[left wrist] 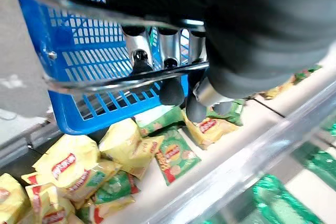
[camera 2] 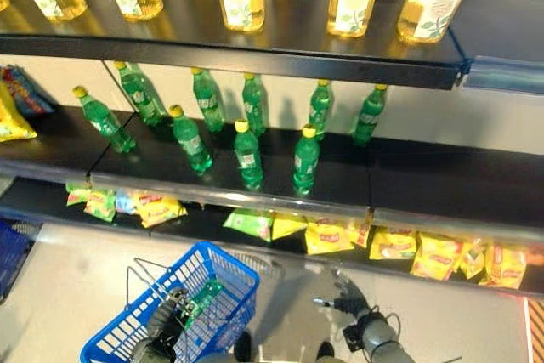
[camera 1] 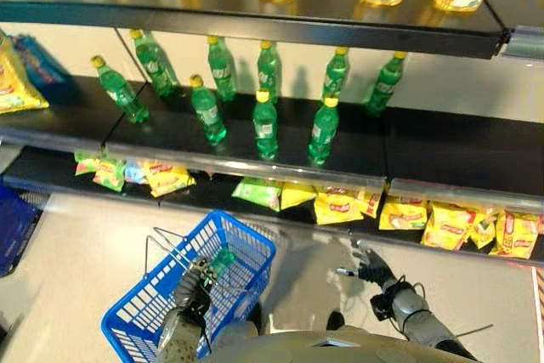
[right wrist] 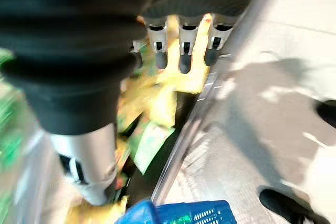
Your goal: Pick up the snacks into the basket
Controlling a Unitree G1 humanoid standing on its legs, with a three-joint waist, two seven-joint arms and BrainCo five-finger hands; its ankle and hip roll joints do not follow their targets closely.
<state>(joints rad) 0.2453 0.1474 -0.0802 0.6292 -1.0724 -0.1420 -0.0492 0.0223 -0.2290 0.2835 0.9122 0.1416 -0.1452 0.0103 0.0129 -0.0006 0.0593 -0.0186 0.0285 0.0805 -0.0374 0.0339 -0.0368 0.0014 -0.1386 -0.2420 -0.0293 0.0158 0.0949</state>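
The right hand (camera 1: 372, 266) hovers empty before the bottom shelf (camera 1: 51, 178), fingers loosely spread. The snacks (camera 1: 340, 207) lie heaped there; reaching in could drag several bags off the edge. The left hand (camera 1: 195, 282) is clenched on the wire handle (camera 1: 166, 248) of the blue basket (camera 1: 149, 312), which holds something green.

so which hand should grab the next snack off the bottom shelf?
Right. The right hand is open and empty, just in front of the yellow snack bags on the bottom shelf. The left hand is curled round the wire handle of the blue basket, so it looks busy.
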